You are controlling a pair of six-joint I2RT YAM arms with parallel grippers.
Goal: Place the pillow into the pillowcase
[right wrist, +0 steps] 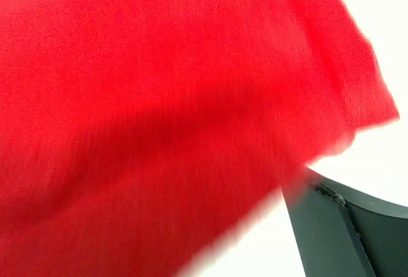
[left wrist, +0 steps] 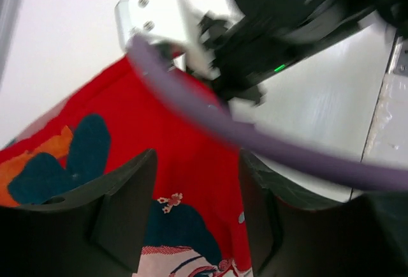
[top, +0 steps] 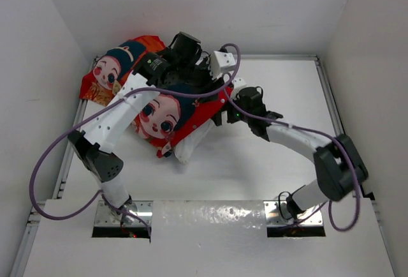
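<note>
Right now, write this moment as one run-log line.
pillow: corner outside pillowcase | left gripper: open over it | right gripper: grip unclear

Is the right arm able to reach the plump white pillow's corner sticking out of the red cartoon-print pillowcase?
Probably yes: the plump white pillow corner lies bare on the table, just near-left of the right hand at the red cartoon-print pillowcase edge; the left arm crosses farther left.

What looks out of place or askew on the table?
The pillowcase lies bunched and skewed at the far left of the table, one corner reaching its left edge. The pillow is not fully in: a white corner pokes out at the near side. Nothing looks spilled or torn.
</note>
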